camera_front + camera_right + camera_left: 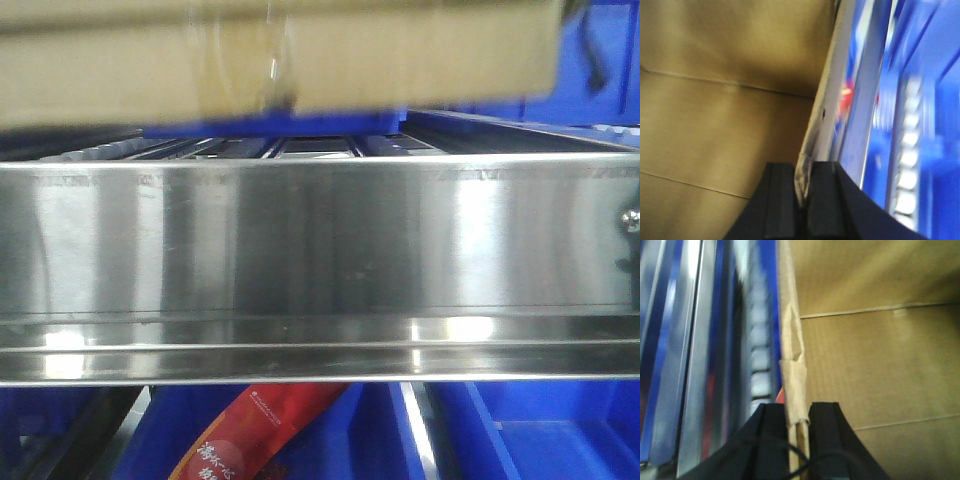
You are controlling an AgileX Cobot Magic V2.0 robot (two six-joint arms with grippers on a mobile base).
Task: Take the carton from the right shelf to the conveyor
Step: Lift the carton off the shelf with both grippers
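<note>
The brown carton (280, 55) hangs blurred across the top of the front view, just above the shelf's shiny steel front rail (320, 250). My left gripper (798, 412) is shut on the carton's left wall edge (792, 365), one black finger inside the box and one outside. The inside of the carton (880, 365) fills the right of that view. My right gripper (802, 172) is shut on the carton's right wall edge (825, 110), with the brown inner wall (725, 100) to its left. The conveyor is out of view.
Roller tracks (300, 148) run back behind the rail, and a blue bin (275, 122) sits behind the carton. Blue bins (540, 430) and a red packet (250, 435) lie below the rail. Steel rails (695, 360) and rollers (907, 165) pass close beside both wrists.
</note>
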